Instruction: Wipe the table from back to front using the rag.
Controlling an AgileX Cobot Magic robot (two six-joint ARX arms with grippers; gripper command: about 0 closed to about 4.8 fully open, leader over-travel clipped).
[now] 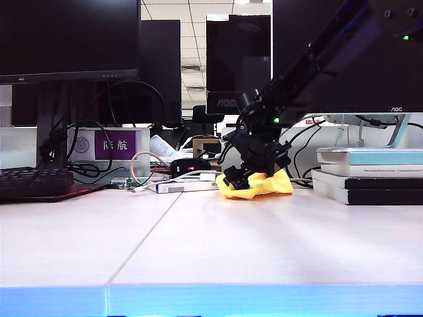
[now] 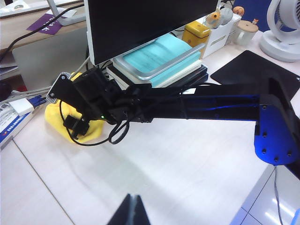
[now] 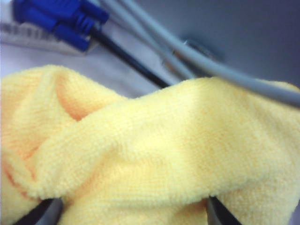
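The yellow rag (image 1: 264, 185) lies bunched at the back of the off-white table (image 1: 198, 244), in front of the monitors. My right gripper (image 1: 239, 176) points down onto it from a long black arm. In the right wrist view the rag (image 3: 150, 140) fills the lower part of the picture. The right gripper (image 3: 131, 208) is open, with its dark fingertips (image 3: 44, 211) wide apart on either side of a fold. From the left wrist view, the rag (image 2: 58, 119) pokes out under the right hand. My left gripper (image 2: 132, 202) is shut and hovers over bare table (image 2: 164, 159), far from the rag.
A stack of books (image 1: 370, 175) stands right of the rag, with a keyboard (image 1: 36, 181) at the left. Cables and a blue plug (image 3: 61, 21) lie just behind the rag. A black mat (image 2: 253, 70) and a white fan (image 2: 283, 28) sit beyond the right arm.
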